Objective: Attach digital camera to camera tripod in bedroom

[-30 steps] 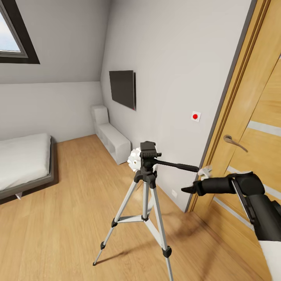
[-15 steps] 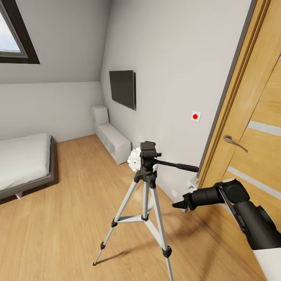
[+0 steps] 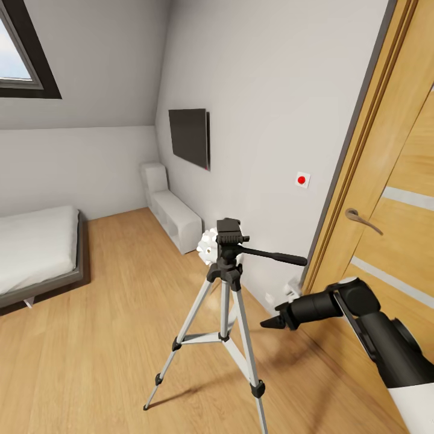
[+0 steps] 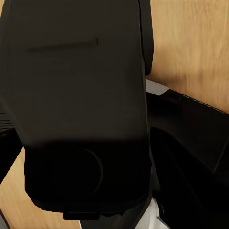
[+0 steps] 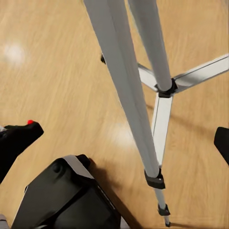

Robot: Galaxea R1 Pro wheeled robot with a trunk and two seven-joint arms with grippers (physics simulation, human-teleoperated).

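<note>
The camera tripod (image 3: 226,313) stands mid-floor on three silver legs, its long black pan handle (image 3: 274,257) pointing right. The small black boxy block on top is the tripod's own mounting head, with no camera on it yet; no red dot shows from here. My right gripper (image 3: 269,323) hangs open and empty to the right of the legs, below the handle and apart from the tripod. In the right wrist view its fingers (image 5: 16,140) are spread wide, with a tripod leg (image 5: 131,109) ahead of them. The left wrist view shows the black digital camera held in my left gripper, over wood floor.
A wooden door (image 3: 386,181) with a lever handle (image 3: 361,219) is close on the right. A dark wall screen (image 3: 188,137), a white shelf unit (image 3: 175,216) and a white round object (image 3: 208,246) lie behind the tripod. The grey bed (image 3: 36,256) is at left.
My right gripper has dropped lower and shifted left, from just under the pan handle's tip down toward the floor beside the legs. The tripod and its black head have not moved.
</note>
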